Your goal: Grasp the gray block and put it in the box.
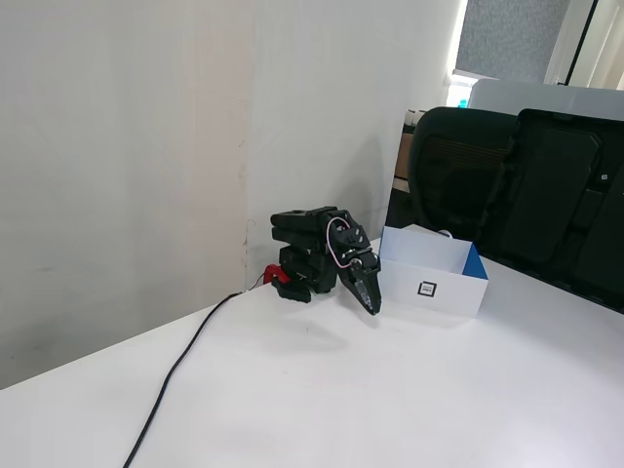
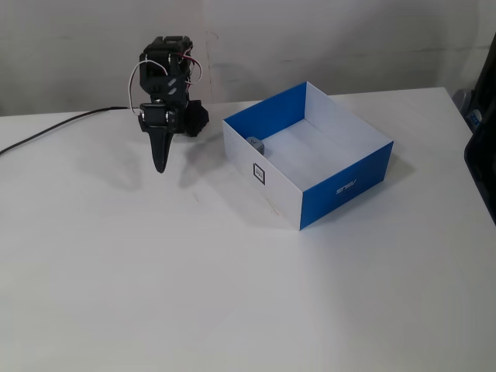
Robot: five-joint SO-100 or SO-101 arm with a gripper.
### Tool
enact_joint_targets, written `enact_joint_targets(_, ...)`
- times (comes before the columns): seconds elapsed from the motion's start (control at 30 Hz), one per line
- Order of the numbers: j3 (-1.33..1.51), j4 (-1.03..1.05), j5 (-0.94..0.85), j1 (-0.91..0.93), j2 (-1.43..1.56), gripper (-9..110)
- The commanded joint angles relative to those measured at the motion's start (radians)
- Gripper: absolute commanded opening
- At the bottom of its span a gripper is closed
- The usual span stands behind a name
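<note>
White bench (image 1: 390,390), folded black arm beside a white box (image 1: 434,283), end effector (image 1: 371,304) pointing down, fingers together, holding nothing, second fixed view, gray block (image 2: 255,143) inside the box (image 2: 341,186), left corner, end effector (image 2: 160,164) closed, left of the box.
</note>
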Motion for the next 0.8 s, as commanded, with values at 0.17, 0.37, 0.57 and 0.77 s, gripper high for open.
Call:
enact_joint_targets(0.17, 0.086, -0.009, 0.023, 0.018, 0.008, 0)
enact_joint_targets(0.37, 0.117, 0.005, 0.015, -0.009, 0.008, 0)
enact_joint_targets(0.57, 0.127, 0.038, 0.012, -0.011, 0.009, 0)
enact_joint_targets(0.77, 0.126, 0.046, 0.011, -0.018, 0.009, 0)
